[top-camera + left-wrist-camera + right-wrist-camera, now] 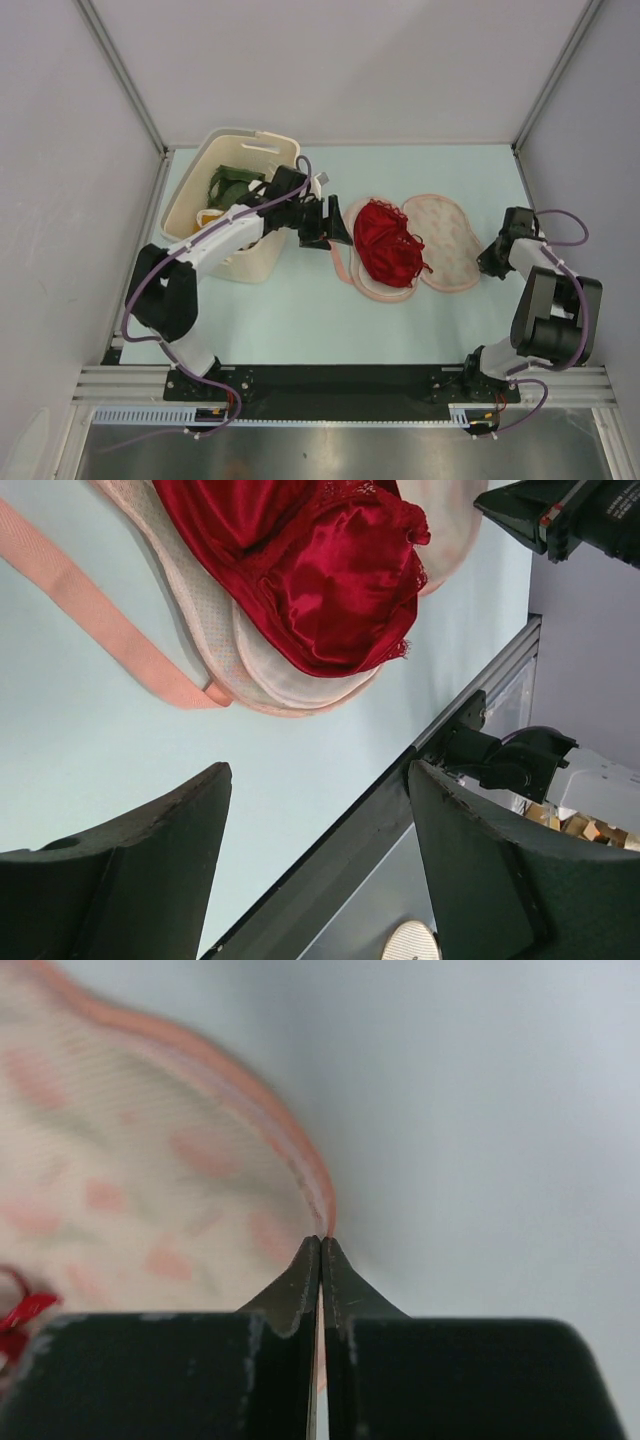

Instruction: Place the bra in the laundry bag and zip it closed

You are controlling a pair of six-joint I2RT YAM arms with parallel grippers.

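On the table point(300, 320) the laundry bag point(447, 240) lies spread open, its two lobes side by side, so its long axis runs across from one arm toward the other. The bra point(385, 245) sits bunched on the lobe nearer the left arm, not yet enclosed; the other lobe lies bare. The left claw point(335, 228) is nearer the bra. It hangs just beside the bra with its fingers apart and holds nothing. The right claw point(320, 1260) is pressed together on the pink edging at the bag's far-right rim. Judging from this, closing calls for folding that bare lobe leftward over the bra.
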